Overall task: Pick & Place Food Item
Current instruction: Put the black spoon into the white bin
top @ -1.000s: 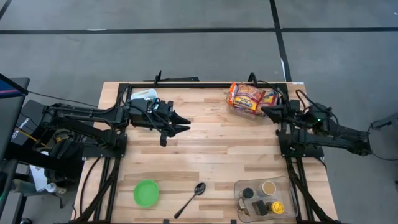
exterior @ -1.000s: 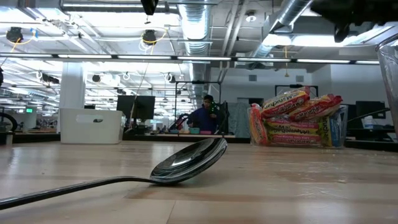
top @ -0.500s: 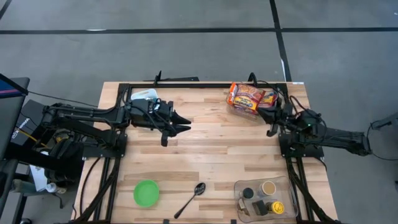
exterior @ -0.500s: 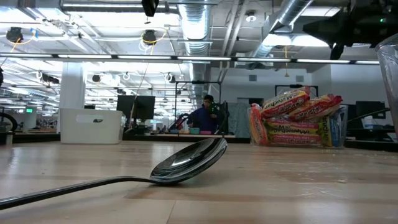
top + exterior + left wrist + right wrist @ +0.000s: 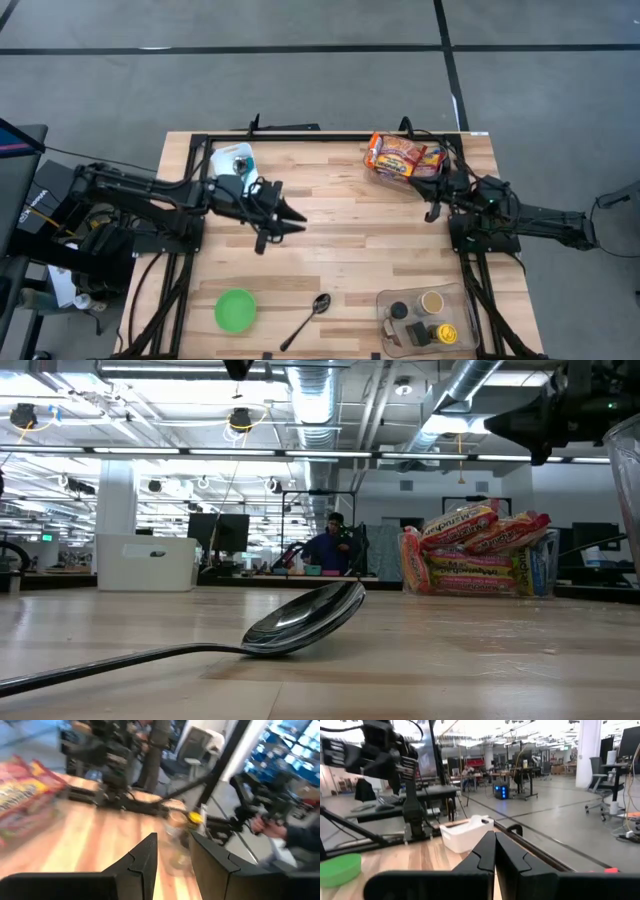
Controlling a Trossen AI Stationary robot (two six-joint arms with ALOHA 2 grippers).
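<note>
High view: left claw (image 5: 296,221) empty mid-table; snack pack (image 5: 404,156) far edge.

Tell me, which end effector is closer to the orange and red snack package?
Right. The right end effector is just beside the orange and red snack package; the left end effector is far away, across the table.

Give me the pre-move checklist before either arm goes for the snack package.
1. Snack package in a clear plastic bin at the table's far right edge, nothing on it: ok.
2. Right gripper empty and near the package: ok, just beside it.
3. Right gripper open enough to take the package: not ok, fingers are shut.
4. Left gripper out of the way: ok, over mid-table, slightly open, holding nothing.
5. Green bowl free to receive: ok, nothing in it.
6. Spoon and clear tray clear of the path: ok, along the near edge.
</note>
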